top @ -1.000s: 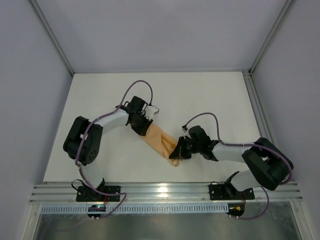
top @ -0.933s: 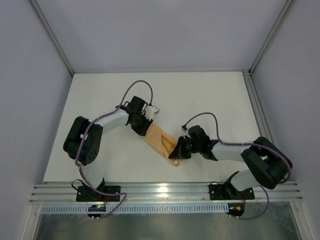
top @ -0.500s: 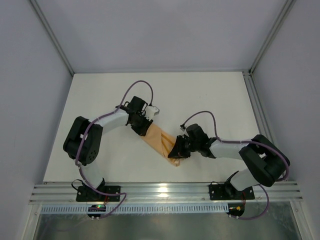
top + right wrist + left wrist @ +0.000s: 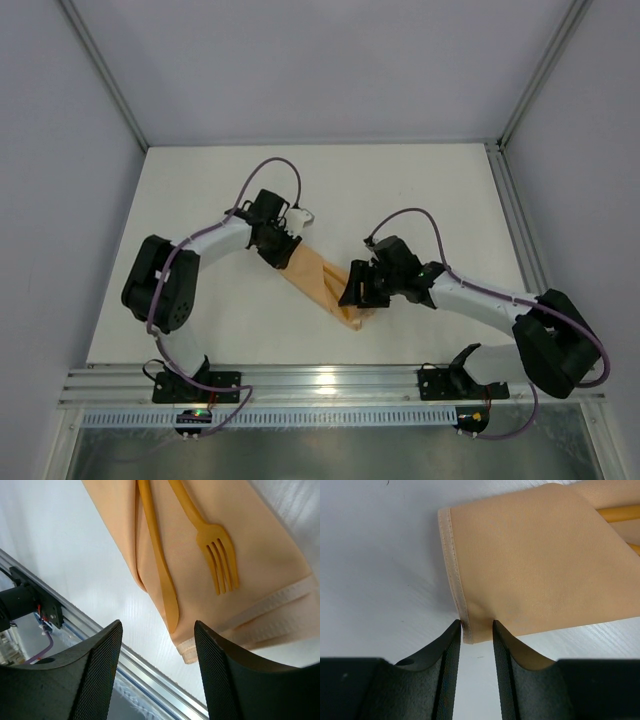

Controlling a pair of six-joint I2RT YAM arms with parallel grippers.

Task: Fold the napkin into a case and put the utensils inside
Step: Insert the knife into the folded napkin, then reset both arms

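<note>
Top view: the case (image 4: 322, 285), a narrow folded strip of peach-orange cloth, lies flat and diagonally on the white tabletop (image 4: 200, 190) between the two arms. The left arm (image 4: 222, 238) reaches its far-left end and the right arm (image 4: 470, 298) its near-right end.

Left wrist view: the left fingers (image 4: 447, 670) stand a narrow gap apart, partly open. The hemmed corner of the case sits between their tips. The cloth lies flat there and is not lifted. One fingertip rests against the hem's outer edge and the other overlaps the cloth beside it. Bare tabletop shows in the rest of the gap. At the upper right edge of this view, two bright-orange handles pass under a folded diagonal layer.

Right wrist view: the right fingers (image 4: 95, 680) are spread wide and hold nothing. They hang above the near end of the case, clear of the cloth. Between and beyond their tips lie the utensils, side by side on the cloth. The fork (image 4: 220, 555) has its tines pointing towards the hemmed end. The knife (image 4: 160, 580) runs along a fold line, its tip at the edge of the cloth. The metal rail (image 4: 125, 652) at the tabletop's near edge crosses below.
</note>
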